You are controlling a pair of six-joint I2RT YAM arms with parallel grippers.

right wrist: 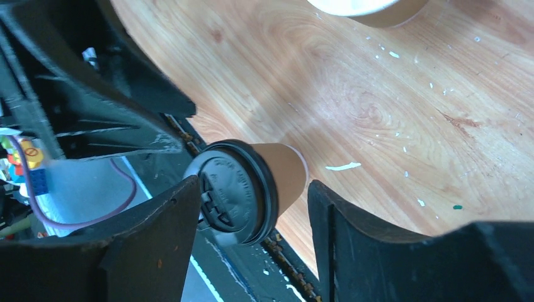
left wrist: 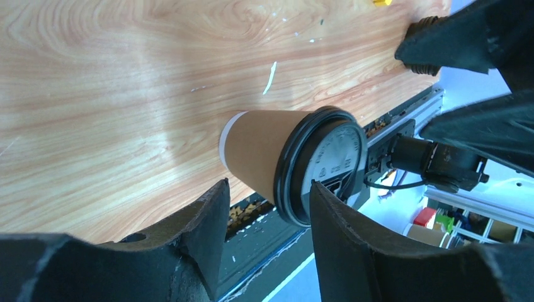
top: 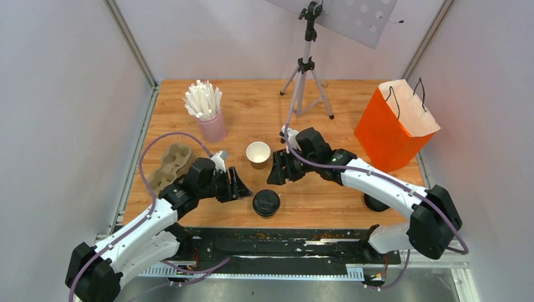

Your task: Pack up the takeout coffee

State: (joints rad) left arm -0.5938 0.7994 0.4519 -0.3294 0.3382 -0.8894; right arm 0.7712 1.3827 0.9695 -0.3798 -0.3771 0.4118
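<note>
At the far left of the worktop (top: 327,196) lies a grey-brown pulp cup tray (top: 170,163), close against the left arm. Behind it and a little to the right stands a pink cup (top: 213,126) stuffed with white sticks (top: 202,99). The left end effector (top: 242,187) sits low over the wood just right of the tray, pointing towards the middle. Its fingers (left wrist: 201,220) stand well apart and have hold of nothing. From its own wrist camera, the coffee cup (left wrist: 258,148) shows in the gap past the fingertips, brown-sided and capped with a black lid (left wrist: 330,165). Whether a finger brushes the lid I cannot tell from here. From above, that coffee cup (top: 266,202) stands upright near the front edge of the worktop, about midway between the two arms and just beside the left end effector's tips. Behind it, a little farther in, stands an open paper cup (top: 258,154), white inside and without a lid. The right end effector (top: 275,171) hangs just right of that open cup and behind the lidded one, facing the left arm. Its jaws are also spread wide and empty, and its wrist camera shows the coffee cup (right wrist: 286,173) and its lid (right wrist: 233,192) framed between its fingers (right wrist: 164,233). Farther back, right of centre, a tripod (top: 306,72) stands on the wood. An orange bag (top: 387,135) with a white lining stands open at the right side, well apart from the cups.
</note>
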